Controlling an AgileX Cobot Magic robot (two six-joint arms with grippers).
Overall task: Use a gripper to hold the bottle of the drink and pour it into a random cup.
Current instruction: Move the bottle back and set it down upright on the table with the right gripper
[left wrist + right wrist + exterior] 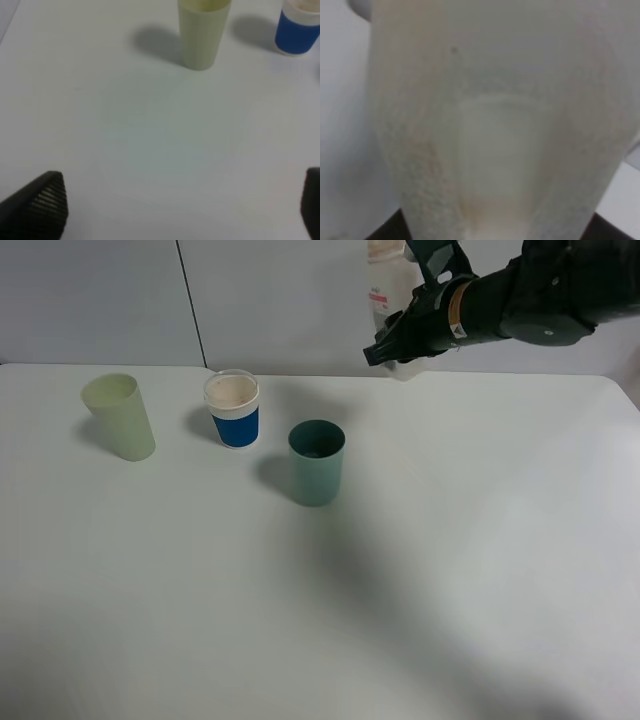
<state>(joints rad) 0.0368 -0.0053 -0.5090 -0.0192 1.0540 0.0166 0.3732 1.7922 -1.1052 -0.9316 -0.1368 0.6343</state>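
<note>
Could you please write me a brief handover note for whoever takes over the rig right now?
Left claw: open, empty.
Right claw: shut on the bottle, raised and upright, apparently not over any cup.
Teal cup stands on the table, right of the blue-and-white cup; yellow-green tumbler far left.
Done: bottle gripped, lifted and poured.
Left: set it down on the table, let go.
</note>
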